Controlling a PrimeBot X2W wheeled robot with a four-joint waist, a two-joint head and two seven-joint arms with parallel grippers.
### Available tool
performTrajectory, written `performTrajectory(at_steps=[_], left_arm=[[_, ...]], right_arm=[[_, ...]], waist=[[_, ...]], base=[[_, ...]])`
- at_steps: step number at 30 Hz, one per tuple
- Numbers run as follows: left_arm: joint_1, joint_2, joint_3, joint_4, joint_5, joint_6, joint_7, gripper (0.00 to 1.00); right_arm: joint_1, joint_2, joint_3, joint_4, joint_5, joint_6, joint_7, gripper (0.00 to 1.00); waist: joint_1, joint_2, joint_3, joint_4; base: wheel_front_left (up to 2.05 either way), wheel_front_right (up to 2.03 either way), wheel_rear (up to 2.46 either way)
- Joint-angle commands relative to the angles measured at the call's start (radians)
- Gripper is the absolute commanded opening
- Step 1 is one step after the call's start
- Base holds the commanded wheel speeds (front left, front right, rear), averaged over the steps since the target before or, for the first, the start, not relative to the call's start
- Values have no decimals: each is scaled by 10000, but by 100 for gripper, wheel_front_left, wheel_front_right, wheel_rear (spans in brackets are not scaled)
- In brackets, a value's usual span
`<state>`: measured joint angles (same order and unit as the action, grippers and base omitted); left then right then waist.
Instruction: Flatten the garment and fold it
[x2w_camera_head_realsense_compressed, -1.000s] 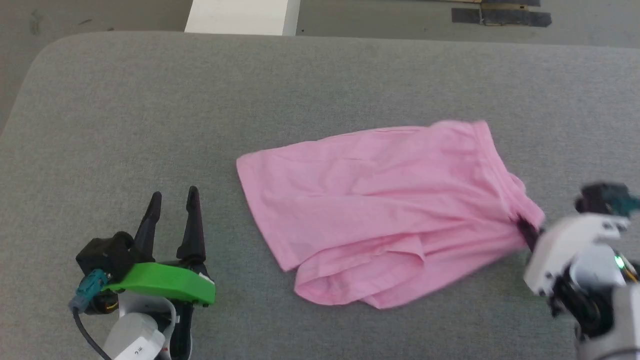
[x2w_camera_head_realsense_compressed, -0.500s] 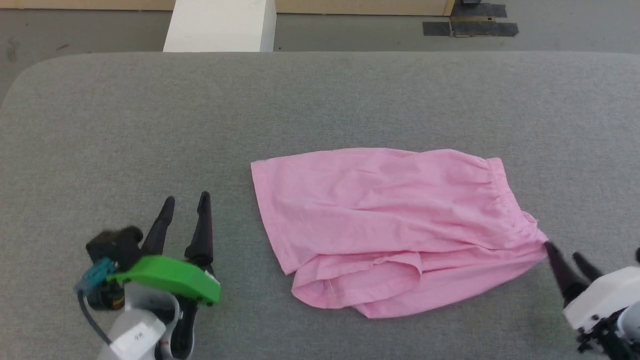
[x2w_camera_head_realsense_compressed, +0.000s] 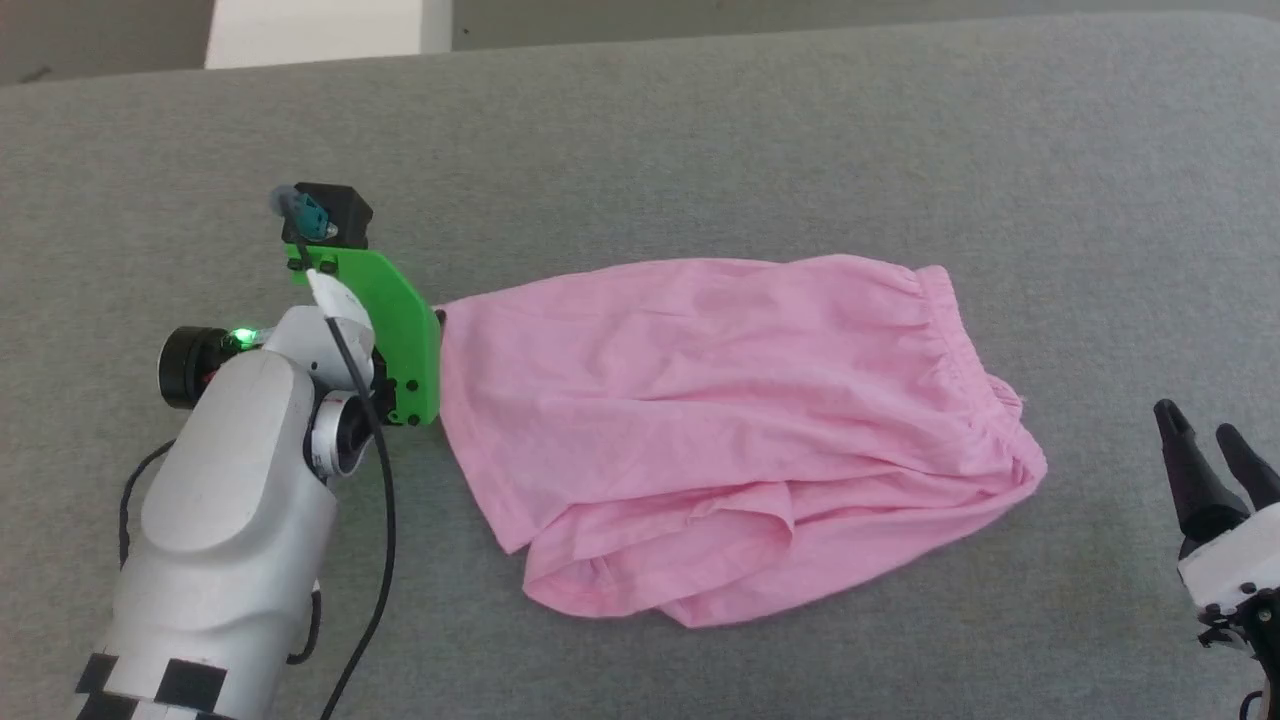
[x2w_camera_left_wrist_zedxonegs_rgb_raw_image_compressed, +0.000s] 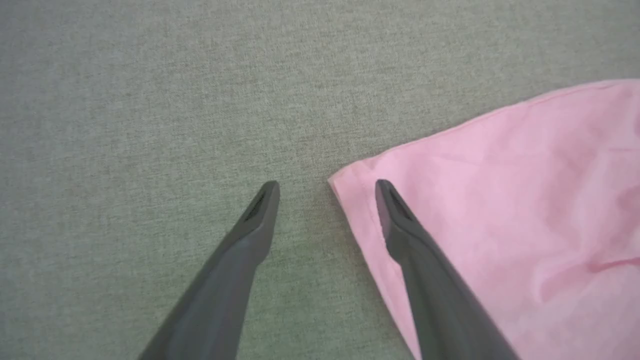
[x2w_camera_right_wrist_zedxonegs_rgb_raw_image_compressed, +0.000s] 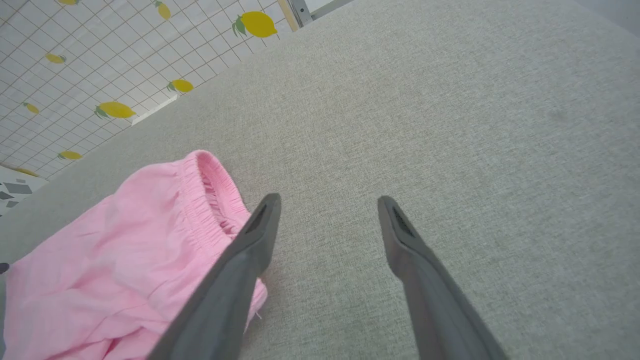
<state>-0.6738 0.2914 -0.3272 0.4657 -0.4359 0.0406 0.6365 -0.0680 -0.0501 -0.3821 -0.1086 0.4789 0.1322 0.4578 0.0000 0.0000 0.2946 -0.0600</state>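
The garment (x2w_camera_head_realsense_compressed: 720, 430), light pink shorts, lies crumpled on the grey table with its gathered waistband (x2w_camera_head_realsense_compressed: 960, 350) to the right and a leg folded under at the front. My left arm (x2w_camera_head_realsense_compressed: 240, 450) reaches to its far-left corner, the fingers hidden there under the green mount (x2w_camera_head_realsense_compressed: 395, 320). In the left wrist view my left gripper (x2w_camera_left_wrist_zedxonegs_rgb_raw_image_compressed: 326, 192) is open and straddles that hem corner (x2w_camera_left_wrist_zedxonegs_rgb_raw_image_compressed: 345, 182), one finger over the pink cloth (x2w_camera_left_wrist_zedxonegs_rgb_raw_image_compressed: 500, 200). My right gripper (x2w_camera_head_realsense_compressed: 1205, 450) is open and holds nothing, right of the waistband end (x2w_camera_right_wrist_zedxonegs_rgb_raw_image_compressed: 210, 195); the right wrist view shows its jaws (x2w_camera_right_wrist_zedxonegs_rgb_raw_image_compressed: 329, 205) spread over bare table.
The grey padded table (x2w_camera_head_realsense_compressed: 700, 150) stretches wide around the garment. A white block (x2w_camera_head_realsense_compressed: 320, 30) stands beyond its far edge. A lemon-print tiled surface (x2w_camera_right_wrist_zedxonegs_rgb_raw_image_compressed: 100, 60) shows past the table in the right wrist view. A black cable (x2w_camera_head_realsense_compressed: 385, 520) hangs along my left arm.
My right gripper opened, let go of the waistband corner and drew back to the right. My left arm moved forward to the garment's left corner. The camera shifted too.
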Motion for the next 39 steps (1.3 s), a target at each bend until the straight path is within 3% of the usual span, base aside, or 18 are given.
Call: performTrajectory(at_steps=[1,7,8,9,10,14,19,24,30,39], left_arm=[[-229,83,-85,162,156,-45,90,100],[-184,158,-409,965,97,-326,790,100],[-144,134,-439,1041,31,-379,929,87],[-84,91,-480,1092,-56,-476,1040,24],[-3,16,-487,1126,-202,-593,1125,0],[264,-173,-369,1001,-521,-753,720,0],[688,-458,288,234,-1025,-671,-872,0],[1286,-600,712,-931,-1423,-644,-1733,0],[1628,-691,713,-2146,-1530,-521,-1819,0],[1588,-759,593,-2925,-1491,-397,-1833,0]], right_arm=[[-73,-1,73,29,84,-15,-114,100],[-29,-1,89,141,124,-15,-310,100],[-34,-1,67,132,91,-15,-308,100],[-53,-1,28,111,57,-15,-295,100],[-80,-1,-12,72,14,-15,-277,100],[-275,-1,-58,-195,-262,-15,-93,100],[-820,-1,332,-717,-797,-15,486,100],[-2090,-1,1421,-873,-2029,-15,2223,100],[-3936,-284,2658,505,-3644,-15,4021,100],[-5203,-842,3310,3031,-4314,-15,4201,100]], waist=[[0,0,376,-380],[0,0,471,-446],[0,0,460,-429],[0,0,437,-395],[0,0,406,-350],[0,0,297,-173],[0,0,230,7],[0,0,374,120],[0,0,823,487],[0,0,1491,966]], base=[[0,0,0],[0,0,0],[0,0,0],[0,0,0],[0,0,0],[0,0,0],[0,0,0],[0,0,0],[0,0,0],[0,0,0]])
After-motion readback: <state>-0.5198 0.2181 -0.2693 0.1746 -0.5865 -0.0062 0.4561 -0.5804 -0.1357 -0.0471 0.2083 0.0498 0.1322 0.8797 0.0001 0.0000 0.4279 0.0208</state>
